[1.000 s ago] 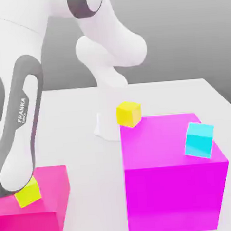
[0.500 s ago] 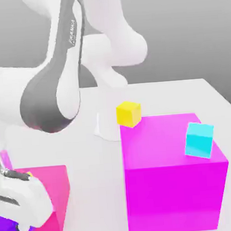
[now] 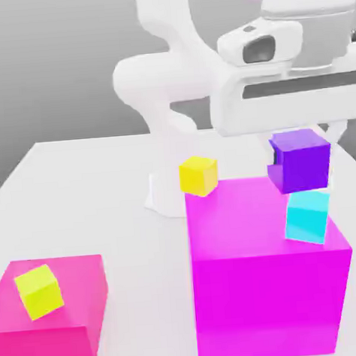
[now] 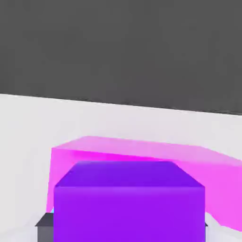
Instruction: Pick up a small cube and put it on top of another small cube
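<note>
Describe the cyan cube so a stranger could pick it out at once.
Find the tall magenta block on the exterior view's right, the larger of the two. On its top, near the right edge, sits the small cyan cube, with the purple cube in the gripper just above. It is the sole light-blue piece; the other loose small cubes are yellow.

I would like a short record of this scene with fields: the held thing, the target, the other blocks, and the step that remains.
held: purple cube, gripped by the gripper, in the air
fingers: shut on the purple cube
target: cyan cube, on the big magenta block, just below the purple cube
other cubes: one yellow cube on the big magenta block; one yellow cube on the low magenta block
remaining step: lower the purple cube onto the cyan cube and release it
</note>
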`<state>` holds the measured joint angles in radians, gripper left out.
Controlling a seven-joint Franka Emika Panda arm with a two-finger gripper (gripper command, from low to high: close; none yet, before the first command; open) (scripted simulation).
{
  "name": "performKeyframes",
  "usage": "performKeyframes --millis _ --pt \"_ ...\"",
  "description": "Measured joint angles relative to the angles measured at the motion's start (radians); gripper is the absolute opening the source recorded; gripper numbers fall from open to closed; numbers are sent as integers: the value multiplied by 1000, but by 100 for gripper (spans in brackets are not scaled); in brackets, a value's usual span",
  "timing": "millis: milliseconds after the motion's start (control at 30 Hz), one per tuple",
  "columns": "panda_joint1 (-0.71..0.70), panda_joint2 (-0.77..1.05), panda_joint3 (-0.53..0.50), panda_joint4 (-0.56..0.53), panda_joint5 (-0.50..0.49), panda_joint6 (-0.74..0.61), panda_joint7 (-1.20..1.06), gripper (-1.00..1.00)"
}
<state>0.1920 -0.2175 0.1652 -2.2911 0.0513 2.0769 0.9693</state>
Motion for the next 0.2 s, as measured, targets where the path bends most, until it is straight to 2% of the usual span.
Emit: performKeyframes --millis 67,100,200 --pt "3 24 8 -50 -4 74 5 -100" --pt "4 34 10 -68 -5 101 7 100" --pt "4 34 10 -68 -5 101 7 100"
